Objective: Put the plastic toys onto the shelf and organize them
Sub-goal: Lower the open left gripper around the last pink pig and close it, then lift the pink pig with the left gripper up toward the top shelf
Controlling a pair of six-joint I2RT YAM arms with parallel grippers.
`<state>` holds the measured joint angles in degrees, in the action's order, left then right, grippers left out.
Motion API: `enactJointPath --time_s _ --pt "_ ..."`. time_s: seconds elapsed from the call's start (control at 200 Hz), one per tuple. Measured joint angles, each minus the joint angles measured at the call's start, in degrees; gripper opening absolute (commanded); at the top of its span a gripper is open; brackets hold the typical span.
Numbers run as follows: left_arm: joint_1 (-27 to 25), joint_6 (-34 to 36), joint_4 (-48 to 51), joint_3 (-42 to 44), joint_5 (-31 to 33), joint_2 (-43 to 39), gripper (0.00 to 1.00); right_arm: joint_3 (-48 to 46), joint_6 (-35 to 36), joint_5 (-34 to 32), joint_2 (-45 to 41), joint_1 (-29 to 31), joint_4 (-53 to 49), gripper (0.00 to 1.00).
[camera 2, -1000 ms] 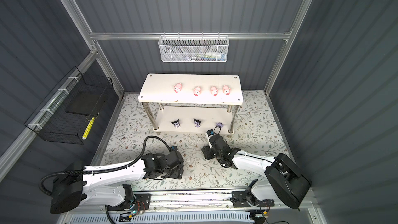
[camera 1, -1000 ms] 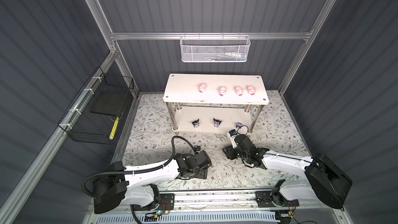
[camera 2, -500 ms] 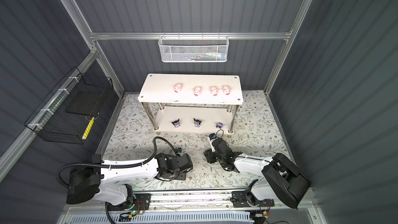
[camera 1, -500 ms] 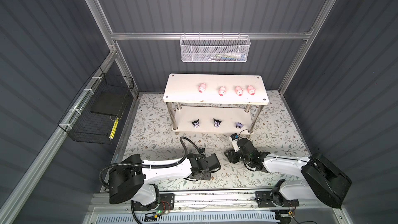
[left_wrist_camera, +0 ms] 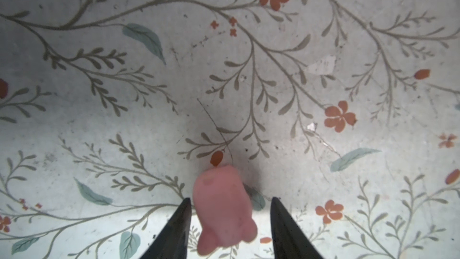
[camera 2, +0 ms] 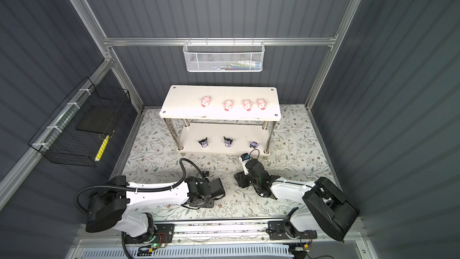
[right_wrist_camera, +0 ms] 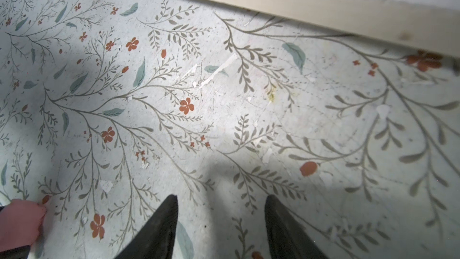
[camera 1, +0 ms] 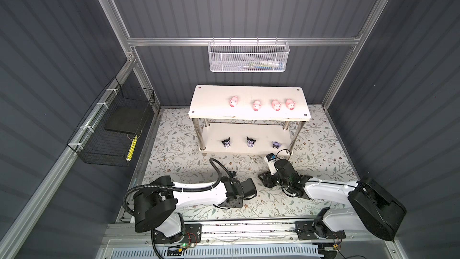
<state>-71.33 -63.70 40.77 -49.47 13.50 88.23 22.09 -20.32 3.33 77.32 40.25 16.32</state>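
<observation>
Jaws, left: my left jaws stand partly open astride the fifth pig (left_wrist_camera: pixel 224 210); one fingertip (left_wrist_camera: pixel 183 214) sits at its flank, the other is clear of it, so nothing is clamped.
Jaws, right: my right jaws are partly open and empty, over bare tabletop (right_wrist_camera: pixel 249 120) near the shelf (right_wrist_camera: pixel 298 3)'s lower board.
Fifth pig: on the tabletop between shelf and front edge, about mid-width; long axis runs along my left fingers; snout end, I cannot tell.
Top board: four pigs (camera 1: pixel 256 105) in a row, snouts toward its front edge.
Lower board: three dark figures (camera 1: pixel 251 142) along its front edge.
</observation>
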Motion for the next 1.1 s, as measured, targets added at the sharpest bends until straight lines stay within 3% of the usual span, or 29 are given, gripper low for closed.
enactJointPath --time_s 0.415,0.69,0.825,0.94,1.101 --pt "0.0 0.02 0.15 0.0 -0.02 0.66 0.32 0.0 -0.02 0.39 0.92 -0.26 0.0 0.58" --pt "0.0 0.07 1.05 -0.09 0.04 0.07 0.28 -0.02 -0.02 0.61 0.92 -0.37 -0.02 0.58" --pt "1.53 0.76 4.07 -0.66 0.28 -5.42 0.28 0.0 -0.02 0.87 0.96 -0.52 -0.02 0.58" --pt "4.72 3.06 10.1 -5.79 1.4 -11.5 0.28 0.0 -0.02 1.09 1.2 -0.57 -0.02 0.58" --pt "9.29 8.68 20.85 -21.77 3.54 -16.31 0.31 0.0 -0.02 1.31 1.68 -0.59 -0.02 0.58"
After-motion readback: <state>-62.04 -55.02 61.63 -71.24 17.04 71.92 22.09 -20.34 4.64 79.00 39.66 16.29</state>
